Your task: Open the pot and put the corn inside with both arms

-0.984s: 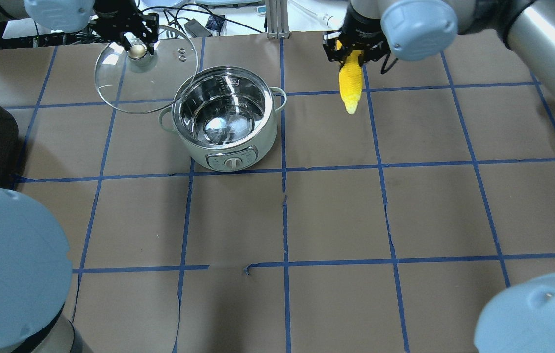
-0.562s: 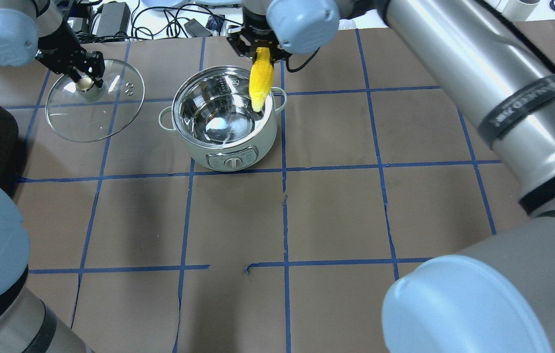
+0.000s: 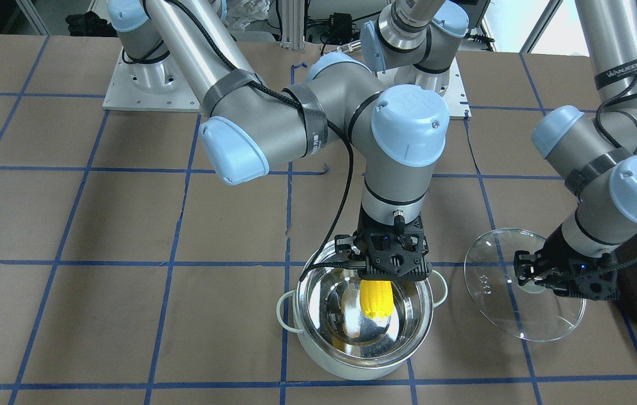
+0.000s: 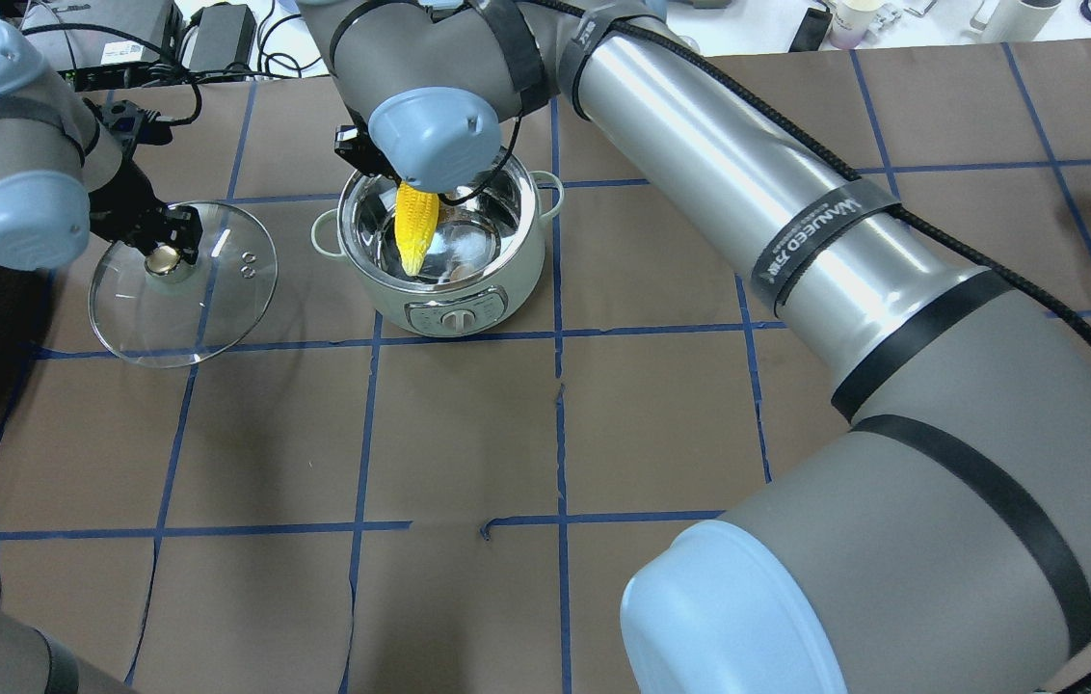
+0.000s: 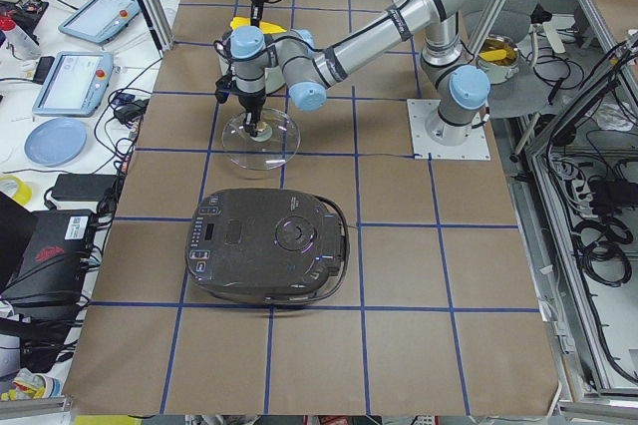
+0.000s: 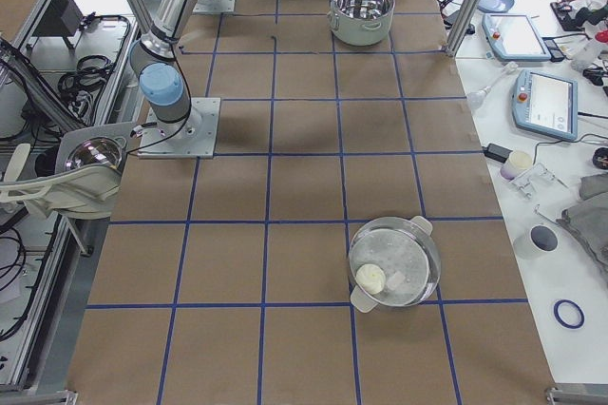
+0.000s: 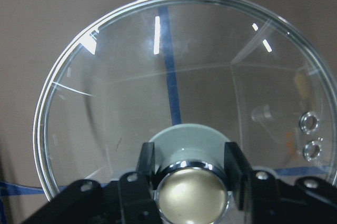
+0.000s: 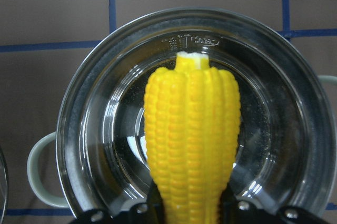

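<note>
Yellow corn [image 4: 413, 231] over open pot [image 4: 518, 270]

1. The counter [image 4: 661, 424] is covered with brown paper and divided into squares by blue tape [image 4: 560, 434].
2. A dark grey appliance [image 5: 267, 258] is set flat on the counter, its control panel turned towards the bench [image 6: 494, 120].
3. A spare pot [image 6: 393, 262] is seen at the counter's opposite end, with pale lumps lying in it.
4. Two pendants [image 5: 71, 81], a blue plate [image 5: 56, 139] and a blue ring [image 6: 568, 314] are laid on the bench.
5. A steel bowl [image 6: 92, 154] is carried on a chair [image 6: 38, 191] beside the counter.
</note>
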`<state>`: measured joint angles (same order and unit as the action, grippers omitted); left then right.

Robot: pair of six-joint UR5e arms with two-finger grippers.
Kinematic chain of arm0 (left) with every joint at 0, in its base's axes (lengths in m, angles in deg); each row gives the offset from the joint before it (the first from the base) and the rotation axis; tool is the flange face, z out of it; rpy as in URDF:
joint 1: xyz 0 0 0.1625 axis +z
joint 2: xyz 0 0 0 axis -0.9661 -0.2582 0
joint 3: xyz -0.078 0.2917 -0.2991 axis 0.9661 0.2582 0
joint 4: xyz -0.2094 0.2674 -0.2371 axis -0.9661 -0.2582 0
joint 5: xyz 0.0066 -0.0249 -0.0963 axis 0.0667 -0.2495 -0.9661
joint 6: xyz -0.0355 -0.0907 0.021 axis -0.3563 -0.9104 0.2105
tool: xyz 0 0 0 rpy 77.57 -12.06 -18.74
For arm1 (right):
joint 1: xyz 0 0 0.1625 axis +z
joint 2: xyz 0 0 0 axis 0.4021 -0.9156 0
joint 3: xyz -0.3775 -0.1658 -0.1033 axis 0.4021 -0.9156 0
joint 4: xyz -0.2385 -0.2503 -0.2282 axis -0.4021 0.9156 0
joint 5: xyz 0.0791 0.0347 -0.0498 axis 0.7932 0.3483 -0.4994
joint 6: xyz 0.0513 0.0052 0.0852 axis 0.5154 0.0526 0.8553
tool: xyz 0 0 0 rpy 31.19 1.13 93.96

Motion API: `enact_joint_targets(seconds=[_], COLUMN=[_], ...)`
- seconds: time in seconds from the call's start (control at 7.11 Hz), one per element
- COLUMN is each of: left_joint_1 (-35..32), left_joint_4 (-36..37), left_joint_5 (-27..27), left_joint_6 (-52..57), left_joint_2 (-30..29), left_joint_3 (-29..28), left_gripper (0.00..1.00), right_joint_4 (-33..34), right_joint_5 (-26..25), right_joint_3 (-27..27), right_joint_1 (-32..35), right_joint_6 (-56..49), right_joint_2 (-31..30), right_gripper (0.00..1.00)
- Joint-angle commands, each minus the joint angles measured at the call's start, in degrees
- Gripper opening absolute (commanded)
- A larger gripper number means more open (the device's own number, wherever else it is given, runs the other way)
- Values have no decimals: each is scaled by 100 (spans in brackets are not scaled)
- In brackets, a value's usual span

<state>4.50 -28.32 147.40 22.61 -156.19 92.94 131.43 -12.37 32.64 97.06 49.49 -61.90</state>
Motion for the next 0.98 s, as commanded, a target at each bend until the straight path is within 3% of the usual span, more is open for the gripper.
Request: enact_joint_targets(seconds=[0.0, 0.14, 0.28, 0.42, 0.56, 0.7, 0.84], left_joint_1=[49, 75, 75, 75, 75, 75, 23], left_joint_4=[872, 872, 872, 915, 898, 863, 480], left_joint_5=[-59, -60, -34, -7, 2, 19, 45], left_joint_6=[48, 74, 74, 109, 153, 136, 127], left_joint_2=[28, 1, -25, -95, -113, -70, 105], left_joint_3=[631, 727, 781, 772, 729, 702, 598], left_gripper=[0, 0, 6, 62, 100, 100, 100], right_joint_4=[149, 157, 323, 377, 508, 526, 527], right_joint_5=[31, 23, 23, 14, 5, -12, -4], right_joint_3=[-2, -10, -11, -11, -11, -2, -2], right_joint_1=[44, 44, 35, 35, 26, 26, 26], right_joint_6=[-6, -58, -67, -67, -76, -50, -59], right_joint_2=[170, 231, 266, 345, 407, 407, 381], right_gripper=[49, 60, 64, 65, 64, 66, 80])
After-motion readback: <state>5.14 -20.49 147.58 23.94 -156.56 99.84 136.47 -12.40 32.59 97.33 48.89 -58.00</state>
